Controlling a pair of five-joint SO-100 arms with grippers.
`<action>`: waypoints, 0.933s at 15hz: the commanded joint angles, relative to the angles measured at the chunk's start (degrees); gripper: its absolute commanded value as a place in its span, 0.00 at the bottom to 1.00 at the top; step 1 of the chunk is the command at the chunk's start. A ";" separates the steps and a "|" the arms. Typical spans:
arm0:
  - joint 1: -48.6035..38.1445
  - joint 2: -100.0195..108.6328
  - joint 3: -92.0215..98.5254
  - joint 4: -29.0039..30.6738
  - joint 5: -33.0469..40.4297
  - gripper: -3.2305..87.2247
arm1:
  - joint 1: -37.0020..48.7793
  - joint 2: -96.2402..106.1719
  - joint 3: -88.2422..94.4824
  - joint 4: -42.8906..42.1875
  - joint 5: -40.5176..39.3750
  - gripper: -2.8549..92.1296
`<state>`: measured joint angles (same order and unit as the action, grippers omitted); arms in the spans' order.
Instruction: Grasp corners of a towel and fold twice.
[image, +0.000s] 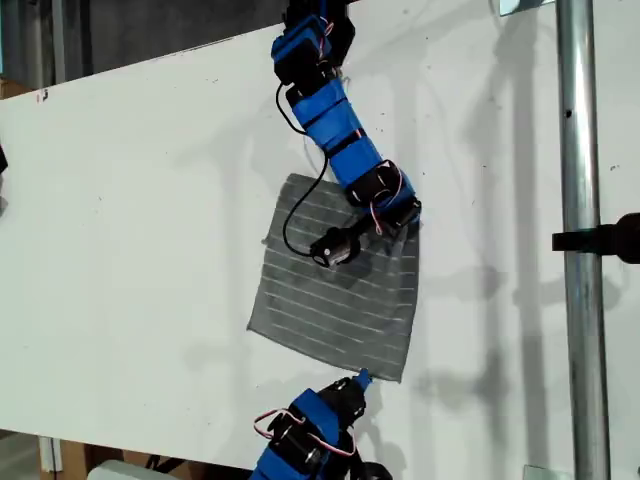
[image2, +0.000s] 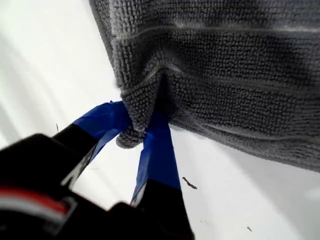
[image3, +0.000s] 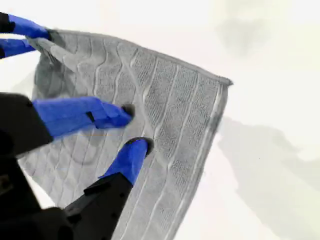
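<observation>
Your towel (image: 335, 290) lies spread on the white table (image: 130, 220), near the middle of the exterior view. My first gripper (image2: 136, 131) has its blue jaws pinched together on one corner (image2: 131, 136) of the cloth — the fabric bunches into a fold right between them. In the exterior view that is the arm from the top edge, at the towel's upper right corner. My second gripper (image3: 134, 129) hovers over the towel with its jaws apart — nothing held; whether the tips touch the fabric, you cannot tell.
</observation>
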<state>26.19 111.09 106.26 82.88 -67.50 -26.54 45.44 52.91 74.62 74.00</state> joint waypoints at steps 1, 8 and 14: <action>2.11 4.75 7.73 -7.56 -0.53 0.39 | 0.97 4.31 -0.44 0.35 -0.53 0.03; 2.81 0.97 27.51 -26.10 -4.31 0.39 | 1.05 4.66 -0.44 -0.26 -0.44 0.03; 4.39 -18.19 28.48 -44.65 -9.05 0.34 | 1.32 4.92 -0.44 -0.53 -0.44 0.03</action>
<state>29.44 96.68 134.91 42.45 -75.59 -26.19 45.79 53.00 74.53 74.00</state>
